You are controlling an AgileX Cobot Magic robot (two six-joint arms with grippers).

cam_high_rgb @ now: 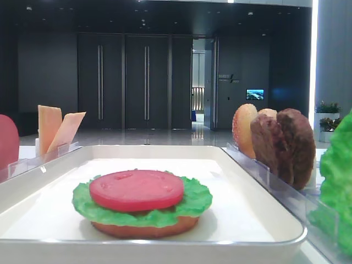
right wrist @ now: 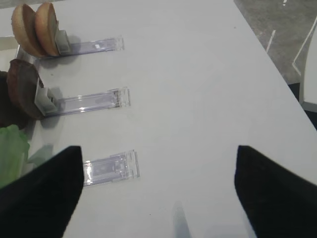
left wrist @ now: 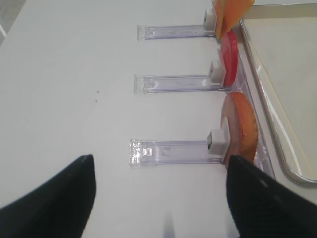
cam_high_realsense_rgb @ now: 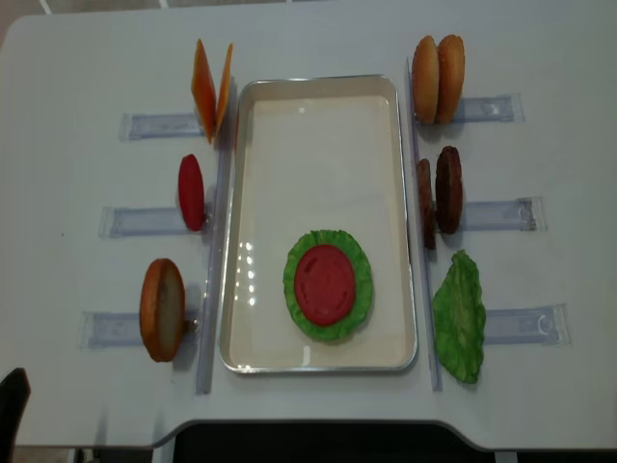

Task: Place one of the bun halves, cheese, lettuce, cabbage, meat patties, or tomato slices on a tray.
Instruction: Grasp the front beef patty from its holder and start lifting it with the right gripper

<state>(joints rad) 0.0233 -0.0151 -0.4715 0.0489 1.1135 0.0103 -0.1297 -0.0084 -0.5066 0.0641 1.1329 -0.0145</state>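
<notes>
The white tray (cam_high_realsense_rgb: 318, 164) lies mid-table. Near its front a tomato slice (cam_high_realsense_rgb: 325, 284) tops lettuce (cam_high_rgb: 192, 206) on a bun half (cam_high_rgb: 146, 228). Left of the tray stand cheese (cam_high_realsense_rgb: 210, 89), a tomato slice (cam_high_realsense_rgb: 191, 191) and a bun half (cam_high_realsense_rgb: 161, 309). To its right stand two bun halves (cam_high_realsense_rgb: 439, 77), meat patties (cam_high_realsense_rgb: 441, 198) and lettuce (cam_high_realsense_rgb: 459, 316). No cabbage is in view. My left gripper (left wrist: 161, 198) hangs open over bare table beside the bun half (left wrist: 240, 126). My right gripper (right wrist: 158, 193) is open too, right of the lettuce (right wrist: 11, 151), holding nothing.
Clear plastic racks (cam_high_realsense_rgb: 145, 125) (cam_high_realsense_rgb: 516, 323) stick out sideways from both long sides of the tray. The table's front edge (cam_high_realsense_rgb: 318, 422) runs close in front of the tray. In the right wrist view the table's edge (right wrist: 270, 64) drops off to the floor.
</notes>
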